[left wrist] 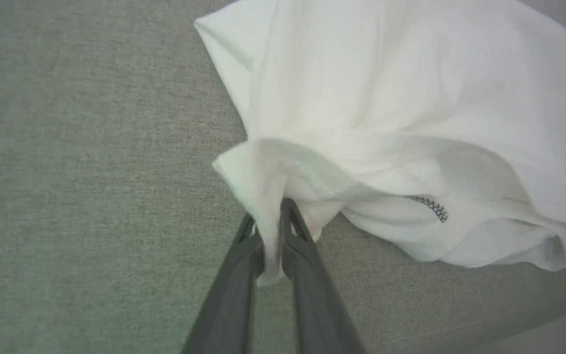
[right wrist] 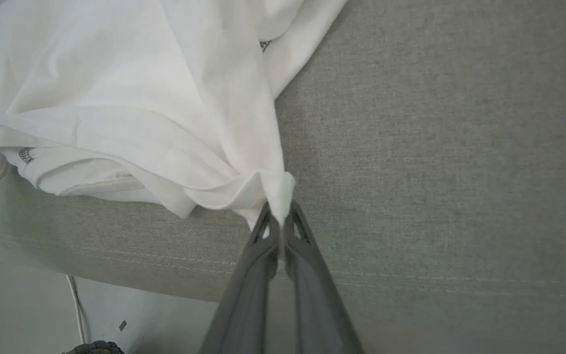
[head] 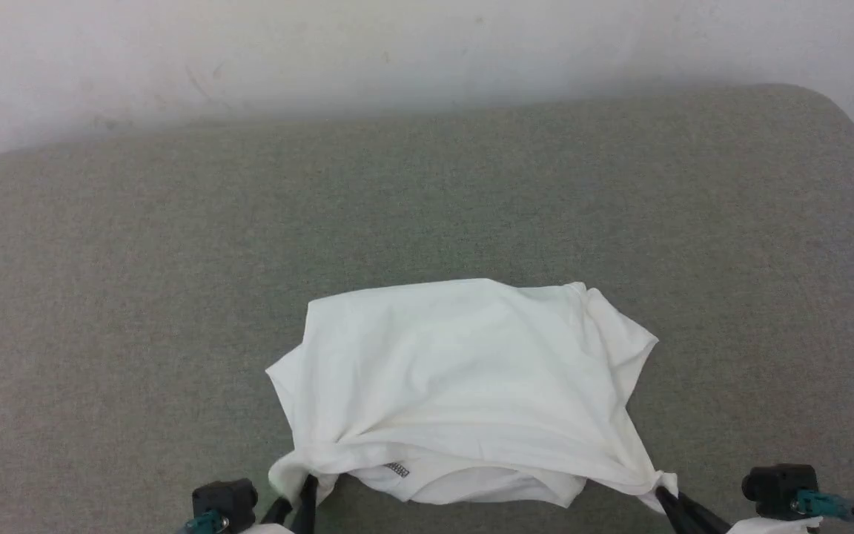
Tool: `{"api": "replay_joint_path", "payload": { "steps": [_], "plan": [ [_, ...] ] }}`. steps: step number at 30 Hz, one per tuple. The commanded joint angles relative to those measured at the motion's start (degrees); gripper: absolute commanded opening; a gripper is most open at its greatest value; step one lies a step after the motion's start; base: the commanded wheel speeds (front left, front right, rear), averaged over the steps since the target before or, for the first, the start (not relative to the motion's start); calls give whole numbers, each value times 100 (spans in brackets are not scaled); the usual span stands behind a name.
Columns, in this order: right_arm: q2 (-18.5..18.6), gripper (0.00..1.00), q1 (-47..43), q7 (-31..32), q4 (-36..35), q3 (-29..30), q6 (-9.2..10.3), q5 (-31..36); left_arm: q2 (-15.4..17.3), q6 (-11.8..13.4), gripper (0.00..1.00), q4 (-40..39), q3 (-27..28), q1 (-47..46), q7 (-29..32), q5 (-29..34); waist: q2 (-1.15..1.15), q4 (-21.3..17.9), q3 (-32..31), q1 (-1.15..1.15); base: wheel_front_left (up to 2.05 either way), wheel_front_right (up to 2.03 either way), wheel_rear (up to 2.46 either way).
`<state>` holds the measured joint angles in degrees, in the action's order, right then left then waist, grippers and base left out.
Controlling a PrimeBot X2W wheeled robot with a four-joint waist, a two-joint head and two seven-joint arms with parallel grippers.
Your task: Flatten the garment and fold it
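White shirt is spread at lower centre; its lower-left corner is clamped by jaws of the left gripper, its lower-right by the right gripper.

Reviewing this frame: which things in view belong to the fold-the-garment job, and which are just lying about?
Belong to the job:
garment, lying rumpled
left gripper, shut on its near left corner
right gripper, shut on its near right corner

Just there:
grey-green cushioned surface under the garment
pale wall
white cable on the floor
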<state>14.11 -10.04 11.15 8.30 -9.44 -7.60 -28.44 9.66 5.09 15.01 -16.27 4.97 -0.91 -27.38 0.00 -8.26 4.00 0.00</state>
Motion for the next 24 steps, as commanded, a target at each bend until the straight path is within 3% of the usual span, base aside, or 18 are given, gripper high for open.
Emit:
{"api": "replay_joint_path", "payload": {
  "steps": [1,8,12,15,24],
  "plan": [
    [-20,100,-33,5,-54,26,11,33,3,-32,100,20,-3,49,-45,6,0,-3,-5,0,0,0,0],
    [-309,100,-163,-650,-653,607,11,378,-10,151,100,-169,268,-33,-991,144,0,12,-183,0,0,0,0],
    [-449,100,-173,-724,-908,959,11,507,-41,195,100,-452,446,-15,-1286,181,0,40,-310,0,0,0,0],
    [-476,100,-83,-583,-975,1180,11,586,-78,241,100,-750,622,-18,-1379,277,0,89,-371,0,0,0,0],
    [-233,100,483,390,-734,1290,11,621,-230,55,100,-1818,1062,-115,-1407,1019,0,473,-307,0,0,0,0]
  ]
}}
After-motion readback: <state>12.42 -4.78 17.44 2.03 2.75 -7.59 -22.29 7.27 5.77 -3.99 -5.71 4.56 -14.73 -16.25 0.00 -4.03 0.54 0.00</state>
